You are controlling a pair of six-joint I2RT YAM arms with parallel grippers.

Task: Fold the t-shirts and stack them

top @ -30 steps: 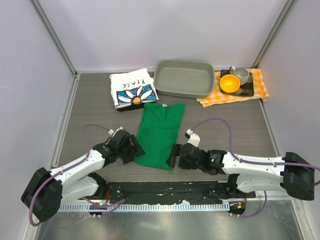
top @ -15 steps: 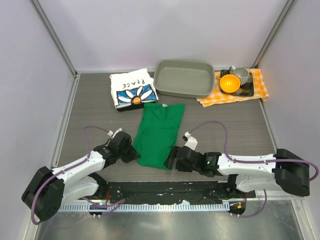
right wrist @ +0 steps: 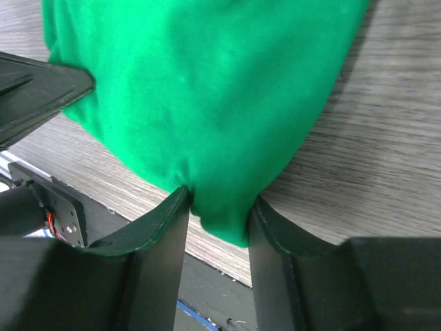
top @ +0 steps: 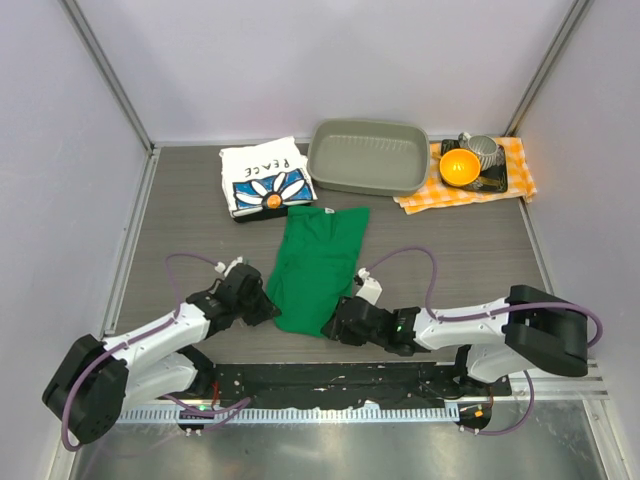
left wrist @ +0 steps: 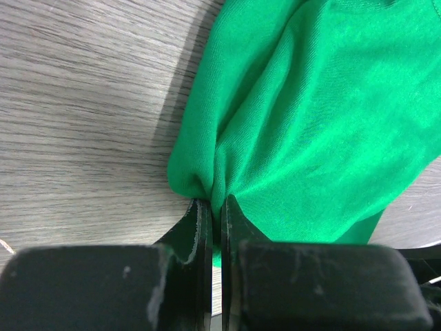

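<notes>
Top view: both arms lie low and stretched along the near tabletop (top: 180, 230), forearms angled inward. The left fingers (top: 266, 306) are at the near-left corner of the green t-shirt (top: 318, 262) and the right fingers (top: 336, 326) at its near-right corner. The shirt lies flat mid-table, and the folded PEACE t-shirt (top: 265, 178) sits just behind it. Left wrist: the left fingers (left wrist: 198, 231) are clenched on a bunched fold of the green t-shirt (left wrist: 310, 124), with the hem low over the tabletop (left wrist: 83, 103). Right wrist: the right fingers (right wrist: 165, 231) are part-closed astride the hem of the green t-shirt (right wrist: 207, 89). Cloth fills the gap and touches both, not pinched flat.
</notes>
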